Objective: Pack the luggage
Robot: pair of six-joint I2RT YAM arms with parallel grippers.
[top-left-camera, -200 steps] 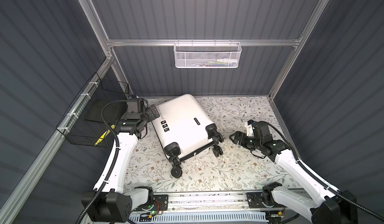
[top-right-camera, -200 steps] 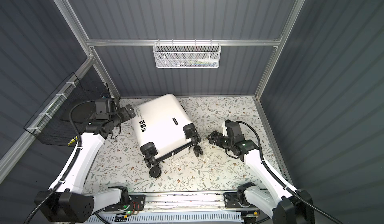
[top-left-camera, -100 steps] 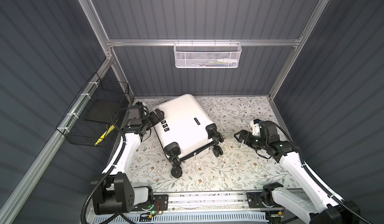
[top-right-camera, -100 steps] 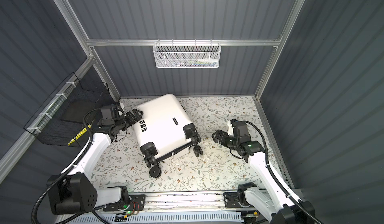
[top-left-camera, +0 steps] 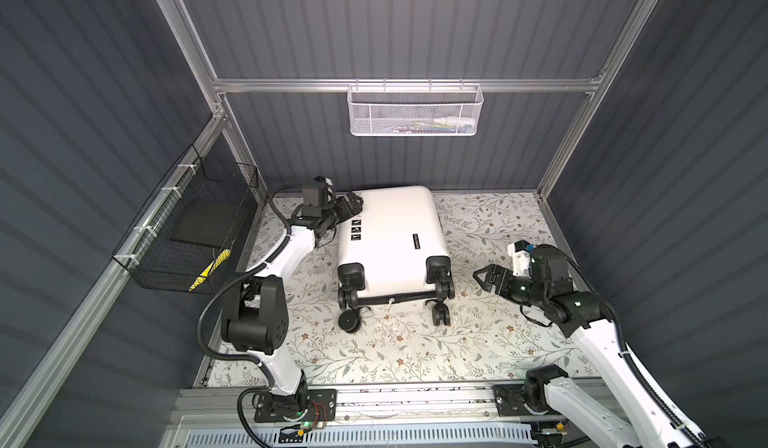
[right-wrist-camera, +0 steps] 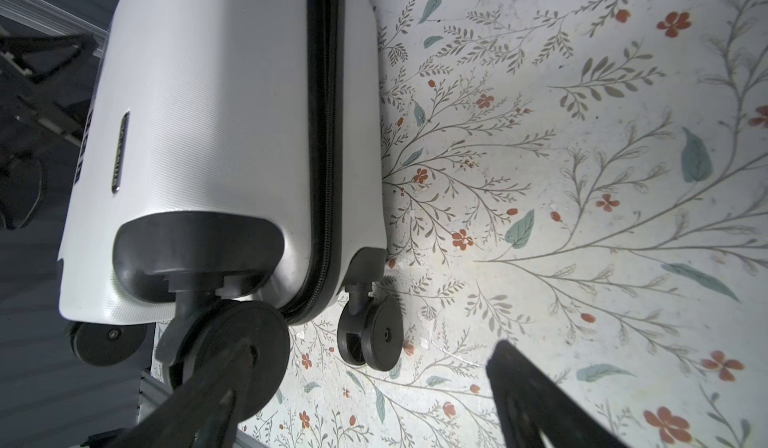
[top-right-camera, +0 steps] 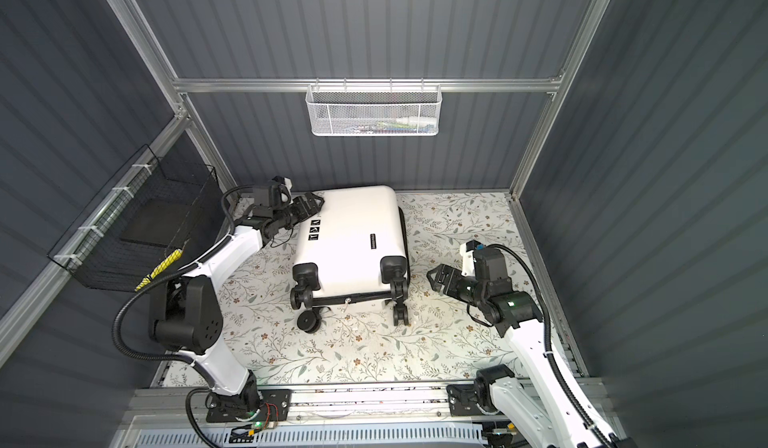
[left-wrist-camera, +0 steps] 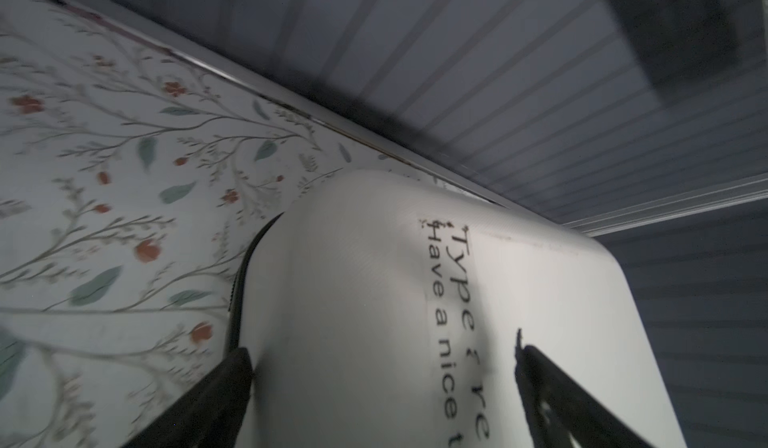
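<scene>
The luggage lies flat and closed on the floral table, white shell up, black wheels toward the front. My left gripper is at its far left corner and open. In the left wrist view the luggage fills the wide gap of that gripper, with black lettering beside one finger. My right gripper hovers open just right of the wheel end. The right wrist view shows the luggage with its zip line, and a wheel close to that gripper.
A white mesh basket hangs on the back rail with small items inside. A black wire basket on the left wall holds a dark flat item and something yellow. The floral table ends at a metal rail in front.
My left gripper has moved right and back onto the luggage's far left corner. The luggage has turned squarer to the front. My right gripper drew slightly right and opened a little.
</scene>
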